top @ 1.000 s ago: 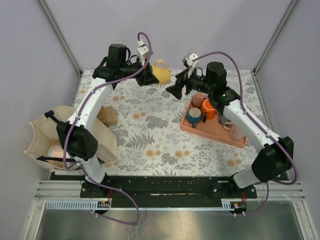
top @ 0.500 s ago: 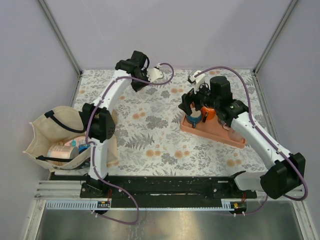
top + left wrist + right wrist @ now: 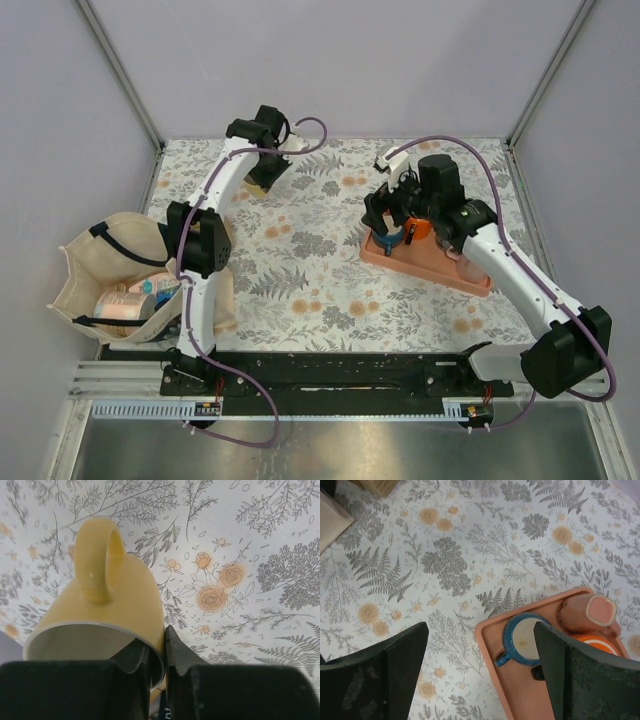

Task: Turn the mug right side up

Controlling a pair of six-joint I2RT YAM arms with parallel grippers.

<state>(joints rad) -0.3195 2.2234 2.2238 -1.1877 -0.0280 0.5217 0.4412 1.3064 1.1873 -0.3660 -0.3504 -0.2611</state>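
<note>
Yellow mug (image 3: 115,610): rim wall pinched in the clenched left tool (image 3: 156,647), over the floral bench (image 3: 260,540). Its mouth faces back toward the wrist, its long axis runs away from the tool, and its handle lies beyond. The right tool (image 3: 480,630), spread wide and empty, hovers above the orange tray (image 3: 515,695).

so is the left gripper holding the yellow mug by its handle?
No, the left gripper pinches the yellow mug at its rim, one finger inside the wall and one outside, while the handle stands free.
</note>
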